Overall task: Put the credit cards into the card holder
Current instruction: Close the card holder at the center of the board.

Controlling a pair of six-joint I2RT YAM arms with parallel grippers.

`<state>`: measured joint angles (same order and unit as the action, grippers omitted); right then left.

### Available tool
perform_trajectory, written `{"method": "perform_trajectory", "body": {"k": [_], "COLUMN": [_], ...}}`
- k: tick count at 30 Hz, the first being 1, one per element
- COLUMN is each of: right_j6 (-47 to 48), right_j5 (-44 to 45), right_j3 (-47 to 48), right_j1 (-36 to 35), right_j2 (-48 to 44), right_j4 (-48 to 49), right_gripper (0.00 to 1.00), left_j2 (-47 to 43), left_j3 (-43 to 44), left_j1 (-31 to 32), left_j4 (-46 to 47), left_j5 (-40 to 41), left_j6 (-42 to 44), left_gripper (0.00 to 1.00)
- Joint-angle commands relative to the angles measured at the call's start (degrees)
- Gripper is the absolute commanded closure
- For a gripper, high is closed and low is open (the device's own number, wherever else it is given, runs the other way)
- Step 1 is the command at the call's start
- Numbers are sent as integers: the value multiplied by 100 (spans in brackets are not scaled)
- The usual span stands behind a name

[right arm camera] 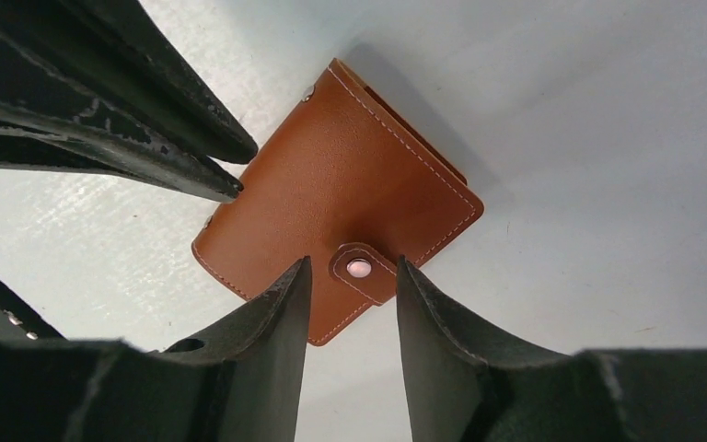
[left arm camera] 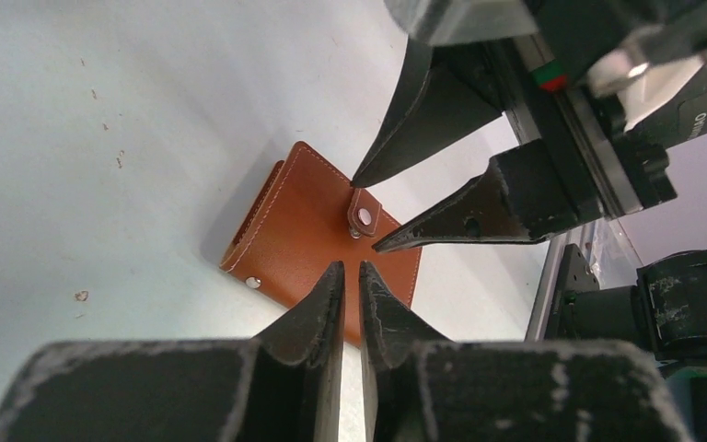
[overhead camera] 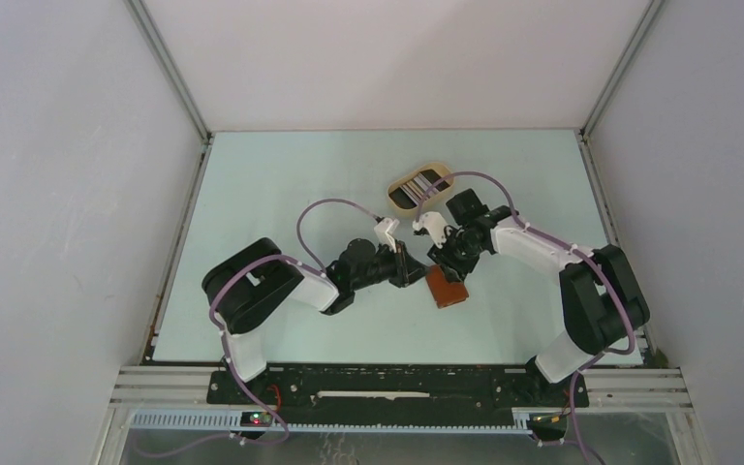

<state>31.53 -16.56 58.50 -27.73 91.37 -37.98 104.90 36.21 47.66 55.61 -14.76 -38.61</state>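
Note:
The card holder (overhead camera: 448, 290) is a reddish-brown leather wallet. It lies folded shut on the table, its tab (right arm camera: 361, 269) snapped. It also shows in the left wrist view (left arm camera: 308, 230) and the right wrist view (right arm camera: 331, 184). My right gripper (right arm camera: 353, 263) is open and its fingers straddle the tab without gripping it. It also shows in the top view (overhead camera: 443, 263). My left gripper (left arm camera: 351, 269) is shut and empty, with its tips at the wallet's opposite edge; in the top view (overhead camera: 418, 274) it is left of the wallet. The credit cards (overhead camera: 415, 186), dark and pale, lie in the tray.
The beige oval tray (overhead camera: 392, 197) sits just behind the two grippers, with the right arm's cable looping over it. Grey walls enclose the table on the left, right and back. The two grippers' fingers are very close together over the wallet.

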Motion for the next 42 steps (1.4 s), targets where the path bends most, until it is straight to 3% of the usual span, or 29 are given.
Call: {"method": "perform_trajectory", "body": {"k": [1, 13, 18, 30, 42], "right_j6": [-59, 29, 55, 24, -256], "right_j5": [311, 514, 524, 389, 39], "right_j3": [-49, -50, -50, -43, 3], "right_j1": [-152, -371, -402, -240, 87], "right_j2": [63, 168, 151, -28, -185], "right_j4": [133, 71, 54, 26, 106], "right_gripper": [54, 60, 77, 100, 100], "left_j2": [68, 92, 99, 139, 209], "left_j3": [237, 255, 255, 303, 356], "left_j1": [7, 9, 9, 9, 8], "left_j4": [38, 20, 20, 6, 2], "left_j5": [11, 26, 23, -35, -97], "left_j6": [38, 38, 38, 29, -4], "left_gripper": [85, 86, 86, 87, 88]}}
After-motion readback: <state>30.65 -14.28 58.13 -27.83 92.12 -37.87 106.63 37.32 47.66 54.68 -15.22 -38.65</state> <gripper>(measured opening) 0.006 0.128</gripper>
